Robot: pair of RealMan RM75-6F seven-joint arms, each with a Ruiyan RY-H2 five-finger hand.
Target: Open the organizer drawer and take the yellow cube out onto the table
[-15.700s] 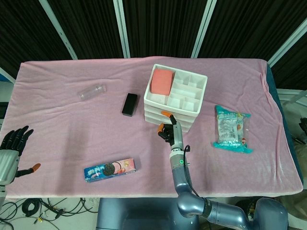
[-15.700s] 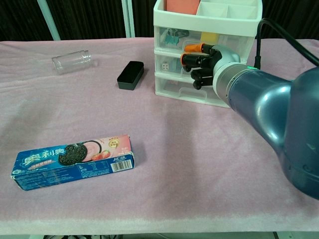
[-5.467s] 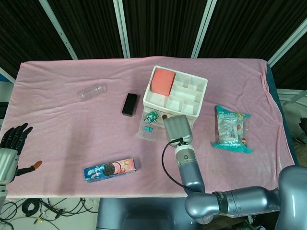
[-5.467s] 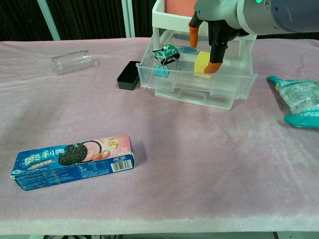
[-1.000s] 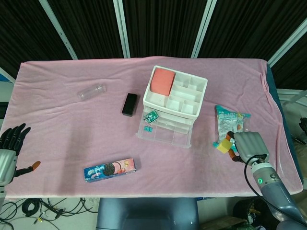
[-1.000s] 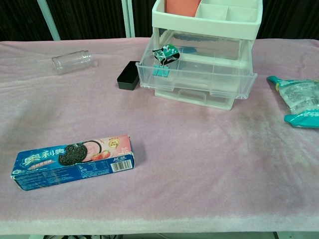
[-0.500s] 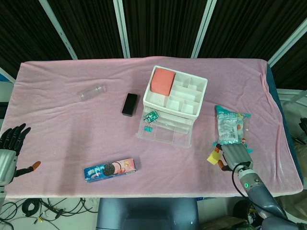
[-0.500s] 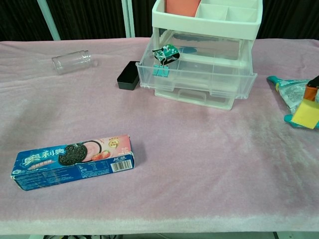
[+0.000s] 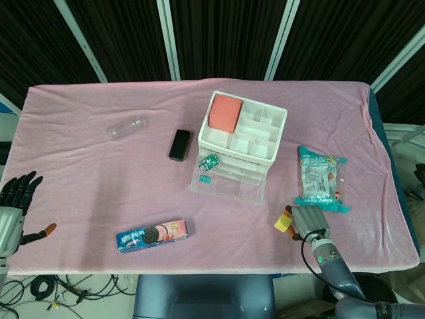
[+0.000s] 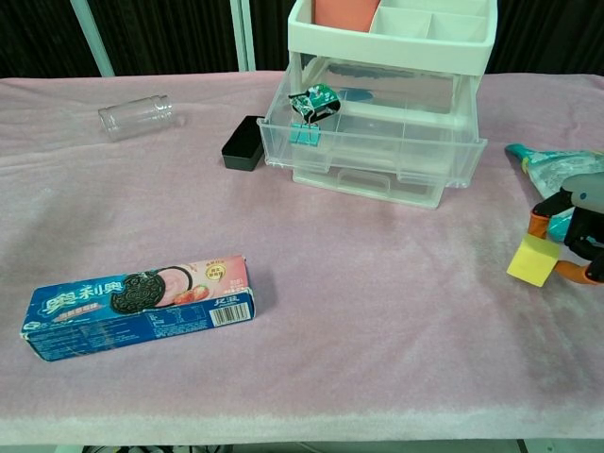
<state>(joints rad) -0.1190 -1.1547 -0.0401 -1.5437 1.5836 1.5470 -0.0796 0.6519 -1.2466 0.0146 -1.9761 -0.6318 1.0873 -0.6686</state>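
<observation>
The white organizer point(image 9: 242, 126) point(image 10: 392, 28) stands mid-table with its clear top drawer point(image 9: 228, 185) point(image 10: 376, 151) pulled out; green binder clips point(image 10: 311, 106) lie in its left corner. My right hand point(image 9: 305, 223) point(image 10: 580, 226) pinches the yellow cube point(image 9: 285, 220) point(image 10: 533, 260) between orange-tipped fingers, low over the pink cloth to the right front of the drawer; whether the cube touches the cloth I cannot tell. My left hand point(image 9: 14, 199) hangs off the table's left front edge, fingers spread, holding nothing.
A teal snack bag point(image 9: 321, 178) point(image 10: 557, 175) lies just behind the right hand. A black box point(image 9: 178, 144) point(image 10: 247, 142) and a clear jar point(image 9: 126, 127) point(image 10: 137, 115) lie left of the organizer. A blue cookie box point(image 9: 153, 234) point(image 10: 142, 304) sits near the front edge.
My right hand has carried the yellow cube forward and leftward, lowering it from beside the snack bag toward the cloth. The left hand has stayed still.
</observation>
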